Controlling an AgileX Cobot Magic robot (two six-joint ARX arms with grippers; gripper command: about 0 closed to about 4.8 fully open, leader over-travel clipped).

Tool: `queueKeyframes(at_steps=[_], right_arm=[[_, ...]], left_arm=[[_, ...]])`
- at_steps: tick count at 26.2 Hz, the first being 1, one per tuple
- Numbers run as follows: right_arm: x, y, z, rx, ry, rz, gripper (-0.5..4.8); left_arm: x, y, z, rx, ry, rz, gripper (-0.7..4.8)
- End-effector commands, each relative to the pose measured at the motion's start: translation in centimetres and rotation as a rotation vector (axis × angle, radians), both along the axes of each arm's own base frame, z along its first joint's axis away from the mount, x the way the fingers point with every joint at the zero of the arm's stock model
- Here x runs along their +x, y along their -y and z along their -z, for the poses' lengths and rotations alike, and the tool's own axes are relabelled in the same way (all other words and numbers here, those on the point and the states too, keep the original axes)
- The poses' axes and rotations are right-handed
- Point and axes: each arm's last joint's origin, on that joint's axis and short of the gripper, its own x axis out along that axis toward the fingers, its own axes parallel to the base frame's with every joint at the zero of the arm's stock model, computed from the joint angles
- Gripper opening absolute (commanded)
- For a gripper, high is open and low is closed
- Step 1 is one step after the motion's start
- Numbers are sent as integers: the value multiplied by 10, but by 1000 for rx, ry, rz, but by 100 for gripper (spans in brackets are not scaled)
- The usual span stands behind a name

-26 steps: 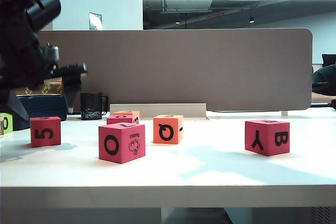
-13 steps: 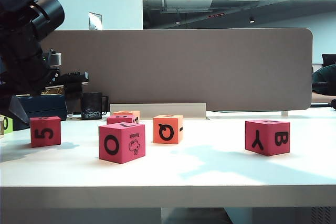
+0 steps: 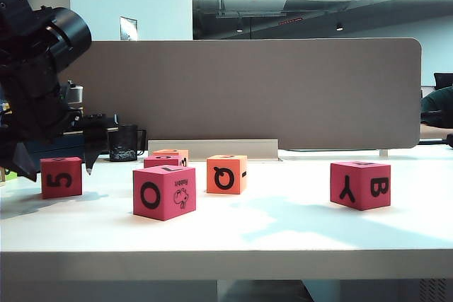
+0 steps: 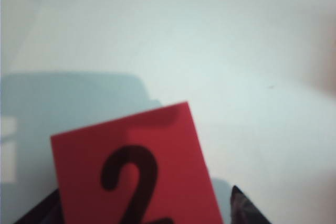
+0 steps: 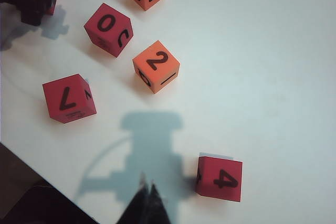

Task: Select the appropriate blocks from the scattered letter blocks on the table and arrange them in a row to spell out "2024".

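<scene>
Our left gripper (image 4: 142, 213) hangs with fingers apart either side of the red 2 block (image 4: 134, 169); our right gripper (image 5: 147, 203), fingers together, hovers beside the 4 block (image 5: 220, 178).

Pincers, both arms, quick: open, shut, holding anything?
Left pincer: open, fingers either side of the red 2 block, not gripping it yet.
Right pincer: shut, empty, above the table.
</scene>
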Motion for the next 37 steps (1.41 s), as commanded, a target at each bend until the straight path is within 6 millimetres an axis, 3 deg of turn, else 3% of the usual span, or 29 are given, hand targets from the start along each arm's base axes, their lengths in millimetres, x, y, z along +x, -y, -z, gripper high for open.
queueKeyframes(at_steps=[1,3,5,15,17,22,27,37], right_arm=[[-1,0,-3,15,12,-4,-2],[-1,0,-3,15,12,-4,-2],[-1,0,-3,15,11,-4,-2],[-1,0,-3,15,13,-3,-2],[-1,0,-3,15,13,-3,-2],[-1,0,-3,15,13,-3,-2],[-1,0,-3,16,13,-3,-2],[-1,0,-4,20,18,-3,-2]], left_arm=[[3,1,-1,4,28,-8,390],[3,1,2,2,15,-4,325],[4,1,5,1,4,0,308],[6,3,5,-32,20,39,293],[7,4,4,-26,31,73,268],[8,6,3,-79,33,134,268],[7,10,3,-44,24,315,268],[7,12,2,-97,19,399,268]])
